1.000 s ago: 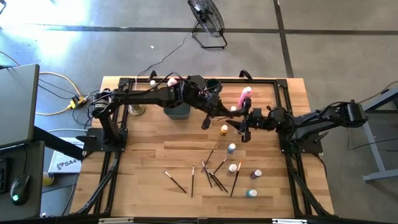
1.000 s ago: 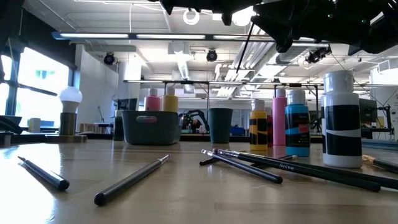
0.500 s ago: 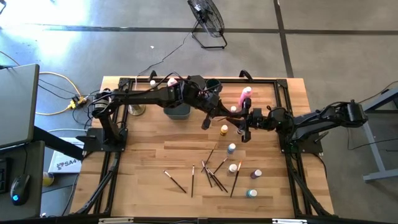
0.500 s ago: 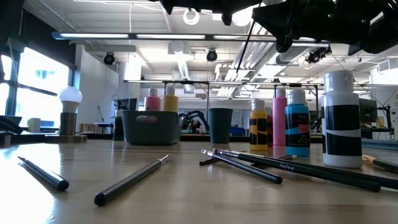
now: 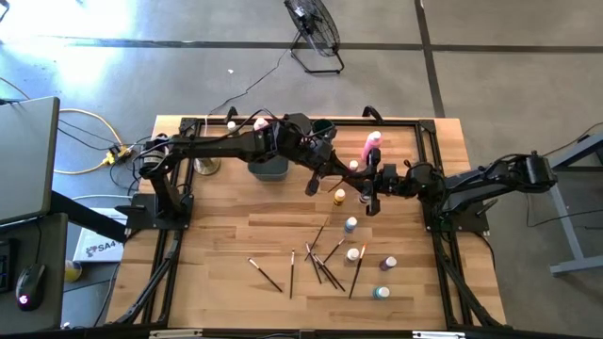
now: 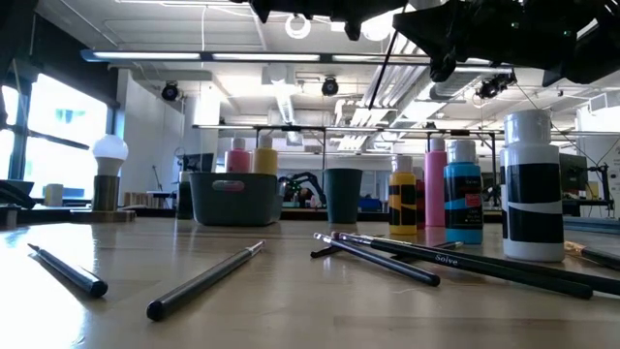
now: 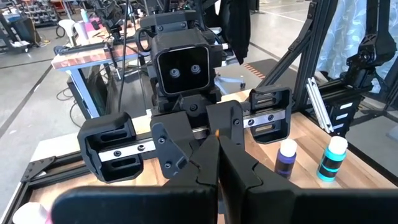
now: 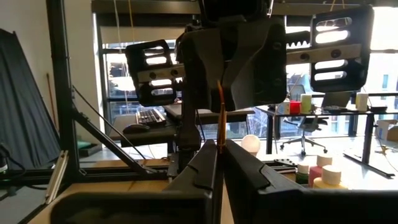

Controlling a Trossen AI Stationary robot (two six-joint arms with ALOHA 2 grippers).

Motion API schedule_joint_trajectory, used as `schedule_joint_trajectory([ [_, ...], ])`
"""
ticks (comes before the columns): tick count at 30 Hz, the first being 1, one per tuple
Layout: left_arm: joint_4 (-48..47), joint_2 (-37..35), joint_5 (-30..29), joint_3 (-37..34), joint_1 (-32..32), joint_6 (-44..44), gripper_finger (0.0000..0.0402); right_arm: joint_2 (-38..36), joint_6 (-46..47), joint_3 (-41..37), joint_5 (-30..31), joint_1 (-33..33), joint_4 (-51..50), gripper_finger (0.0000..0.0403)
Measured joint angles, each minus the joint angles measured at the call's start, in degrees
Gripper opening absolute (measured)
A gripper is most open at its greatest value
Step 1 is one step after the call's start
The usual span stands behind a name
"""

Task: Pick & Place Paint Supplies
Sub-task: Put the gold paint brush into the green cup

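Two dark arms meet nose to nose above the middle of the wooden tabletop point(image 5: 226, 235), sharing one thin paintbrush point(image 8: 220, 118) between them. The right gripper point(image 5: 369, 191) has its jaws pressed together on the brush, whose orange-brown shaft rises straight up from between them in the right wrist view. Directly facing it, the left gripper point(image 5: 325, 179) also has its jaws pressed together, pinching the same brush; in the left wrist view a sliver of orange shows just where the two sets of jaws meet.

Just below the meeting jaws in the high view stands a yellow paint bottle point(image 5: 339, 197), with a blue bottle point(image 5: 351, 225) beyond it. A tall pink squeeze bottle point(image 5: 372, 147) stands on the far side of the right jaws, towards the table's back edge. A grey bin point(image 5: 268, 168) lies under the left arm, behind its jaws, with a dark cup point(image 5: 323, 127) near it.

Well apart from both jaws, towards the front edge, loose paintbrushes point(image 5: 320, 266) lie scattered, flanked by more small white-capped bottles point(image 5: 388, 264). In the low view several of those brushes lie flat in the foreground.
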Motion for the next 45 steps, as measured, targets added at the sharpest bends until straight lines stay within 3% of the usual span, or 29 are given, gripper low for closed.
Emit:
schedule_joint_trajectory([
  [12,0.0,0.0,-0.4,0.0,0.0,0.0,0.0006,0.0,0.0,0.0,0.2,0.0,0.0,0.0014],
  [26,-0.3,0.0,-2.7,0.0,0.0,-0.3,0.0119,0.0,0.0,0.0,0.2,0.0,0.0,0.0015],
  [45,-1.2,-0.7,-4.6,0.0,0.1,-4.3,0.0125,0.0,0.0,0.0,0.2,0.0,-0.7,0.0015],
])
